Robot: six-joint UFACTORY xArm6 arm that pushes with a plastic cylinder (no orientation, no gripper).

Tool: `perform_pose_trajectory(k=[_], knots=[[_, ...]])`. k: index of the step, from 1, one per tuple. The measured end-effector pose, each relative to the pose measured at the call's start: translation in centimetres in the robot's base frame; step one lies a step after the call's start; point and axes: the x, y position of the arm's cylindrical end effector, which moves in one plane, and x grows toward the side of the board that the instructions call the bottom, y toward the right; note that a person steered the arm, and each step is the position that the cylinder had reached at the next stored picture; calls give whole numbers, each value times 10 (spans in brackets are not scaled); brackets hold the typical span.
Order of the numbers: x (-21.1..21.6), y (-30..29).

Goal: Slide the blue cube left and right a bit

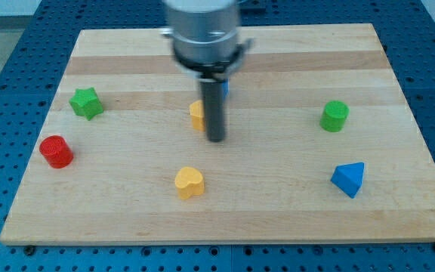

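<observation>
Hand: none fitted; my tip (215, 140), a dark rod end, rests at upper centre of the pale wooden counter (278, 211), just right of a partly hidden yellow block (195, 115). Blue cube (225, 87): sliver visible behind the rod. Others: green star block (86, 102), red cylinder (55, 151), yellow heart block (189, 182), green cylinder (335, 115), blue triangular block (349, 179). No legible writing.

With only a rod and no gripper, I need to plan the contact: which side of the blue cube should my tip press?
Probably its view's-right side first, met mid-face so it slides left without turning, then the opposite side. Only a sliver of the blue cube shows behind the rod, so its pose is unclear. My tip sits toward the view's bottom from it, beside a yellow block.
</observation>
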Motion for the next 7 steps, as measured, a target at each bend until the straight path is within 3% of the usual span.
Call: perform_pose_trajectory(k=[1, 2, 4, 5, 6, 7], knots=[[18, -26], [32, 64], [-44, 103], [-85, 75], [-104, 3], [-93, -26]])
